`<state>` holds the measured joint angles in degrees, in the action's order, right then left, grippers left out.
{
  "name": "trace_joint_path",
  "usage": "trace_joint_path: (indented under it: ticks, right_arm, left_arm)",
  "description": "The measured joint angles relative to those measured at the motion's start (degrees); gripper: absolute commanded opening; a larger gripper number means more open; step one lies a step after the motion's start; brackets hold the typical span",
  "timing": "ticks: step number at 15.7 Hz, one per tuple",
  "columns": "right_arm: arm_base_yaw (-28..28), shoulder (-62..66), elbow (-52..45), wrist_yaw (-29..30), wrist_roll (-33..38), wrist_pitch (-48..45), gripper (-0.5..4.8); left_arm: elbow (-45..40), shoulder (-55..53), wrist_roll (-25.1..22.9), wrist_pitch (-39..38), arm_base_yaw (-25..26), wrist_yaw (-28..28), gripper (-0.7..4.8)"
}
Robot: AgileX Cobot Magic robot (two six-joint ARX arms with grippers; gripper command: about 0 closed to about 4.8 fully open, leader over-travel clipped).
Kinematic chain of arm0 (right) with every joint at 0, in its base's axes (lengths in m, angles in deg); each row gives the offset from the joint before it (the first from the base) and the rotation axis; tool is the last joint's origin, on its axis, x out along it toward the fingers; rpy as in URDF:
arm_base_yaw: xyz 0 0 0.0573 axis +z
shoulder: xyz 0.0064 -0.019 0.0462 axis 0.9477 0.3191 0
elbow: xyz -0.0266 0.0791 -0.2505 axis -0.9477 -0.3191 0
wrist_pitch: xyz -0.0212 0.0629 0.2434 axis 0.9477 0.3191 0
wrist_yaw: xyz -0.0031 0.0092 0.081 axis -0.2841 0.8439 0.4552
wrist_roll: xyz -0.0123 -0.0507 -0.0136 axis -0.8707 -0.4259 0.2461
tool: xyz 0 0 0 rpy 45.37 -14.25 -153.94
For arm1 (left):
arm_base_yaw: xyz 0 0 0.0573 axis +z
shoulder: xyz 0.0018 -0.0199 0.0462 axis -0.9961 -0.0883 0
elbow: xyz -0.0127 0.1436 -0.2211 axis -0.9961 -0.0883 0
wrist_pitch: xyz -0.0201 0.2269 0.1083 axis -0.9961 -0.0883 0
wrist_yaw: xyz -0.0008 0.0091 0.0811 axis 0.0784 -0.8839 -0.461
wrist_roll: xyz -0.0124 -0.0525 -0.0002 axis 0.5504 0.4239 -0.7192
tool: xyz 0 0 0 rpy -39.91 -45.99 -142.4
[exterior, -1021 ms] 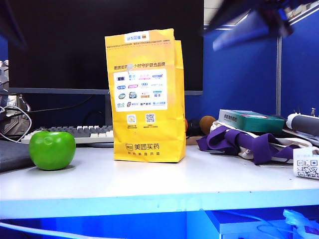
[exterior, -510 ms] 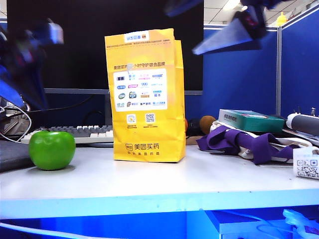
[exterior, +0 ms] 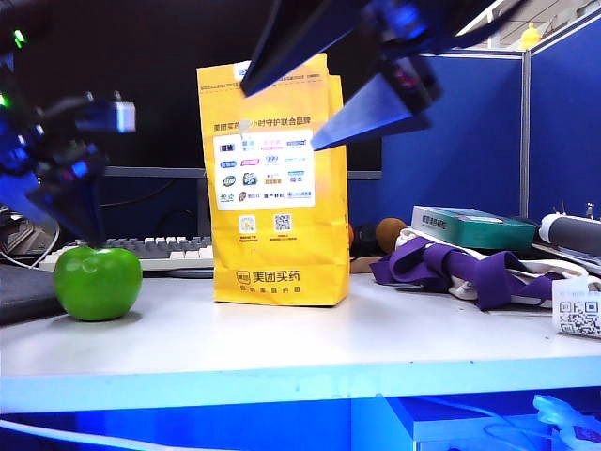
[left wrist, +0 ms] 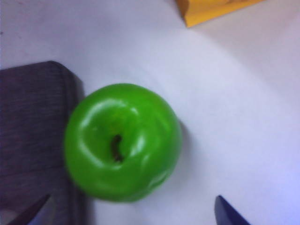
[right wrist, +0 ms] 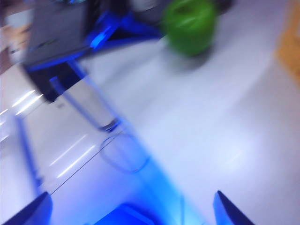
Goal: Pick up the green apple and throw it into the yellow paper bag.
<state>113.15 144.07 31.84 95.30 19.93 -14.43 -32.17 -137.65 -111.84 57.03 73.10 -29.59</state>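
The green apple (exterior: 97,282) sits on the white table at the left, dimple up, free of any grip. My left gripper (exterior: 56,221) hangs just above it. In the left wrist view the apple (left wrist: 123,140) fills the middle, and the left gripper (left wrist: 127,216) is open, its two fingertips wide apart on either side. The yellow paper bag (exterior: 277,188) stands upright mid-table. My right gripper (exterior: 278,120) is open and empty in the air before the bag's top. The blurred right wrist view shows the right gripper (right wrist: 131,211), the apple (right wrist: 190,26) far off, and the bag's edge (right wrist: 291,42).
A dark grey pad (left wrist: 33,140) lies right beside the apple. A keyboard (exterior: 160,252) and a monitor are behind it. Right of the bag are a purple-strapped cloth (exterior: 470,268), a teal box (exterior: 474,225) and a QR label (exterior: 577,315). The table's front edge (exterior: 282,381) is near.
My left arm has come down from the upper left to just over the apple. My right arm has swung left and lower, in front of the bag's top. Apple and bag have not moved.
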Motion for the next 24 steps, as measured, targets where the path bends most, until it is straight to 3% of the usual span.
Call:
trace_joint_path:
  ticks: [10, 12, 14, 15, 16, 17, 19, 20, 24]
  right_arm:
    - [0.4, 6.3, 4.9, 0.4, -2.1, 0.0, 4.79]
    - [0.4, 6.3, 5.0, -1.0, -2.8, 0.0, 4.79]
    - [0.4, 6.3, 5.0, -2.1, -3.0, 0.0, 4.79]
    - [0.4, 6.3, 5.0, -2.1, -3.1, 0.0, 4.79]
    - [0.4, 6.3, 5.0, -2.1, -3.1, 0.0, 4.79]
    - [0.4, 6.3, 5.0, -2.1, -3.2, 0.0, 4.79]
    - [0.4, 6.3, 5.0, -2.2, -3.2, 0.0, 4.79]
    - [0.4, 6.3, 5.0, -2.2, -3.2, -0.1, 4.79]
    - [0.3, 6.3, 5.0, -2.2, -3.2, -0.2, 4.79]
  left_arm:
    - [0.5, -9.4, 2.6, 6.0, 0.0, 3.5, 4.79]
    - [0.2, -10.8, 2.9, 4.7, 0.0, 7.1, 4.28]
    - [0.3, -10.8, 3.5, 5.6, 0.0, 7.6, 4.28]
    - [0.3, -10.8, 4.0, 6.3, 0.0, 7.6, 3.88]
    - [0.3, -10.8, 4.9, 7.3, 0.0, 7.7, 2.81]
    - [0.3, -10.8, 5.2, 7.6, 0.0, 7.7, 2.67]
    - [0.3, -10.8, 5.4, 7.8, 0.0, 7.8, 3.33]
    - [0.3, -10.8, 5.3, 7.9, 0.0, 7.8, 4.79]
    - [0.3, -10.8, 5.5, 8.7, 0.0, 13.3, 4.79]
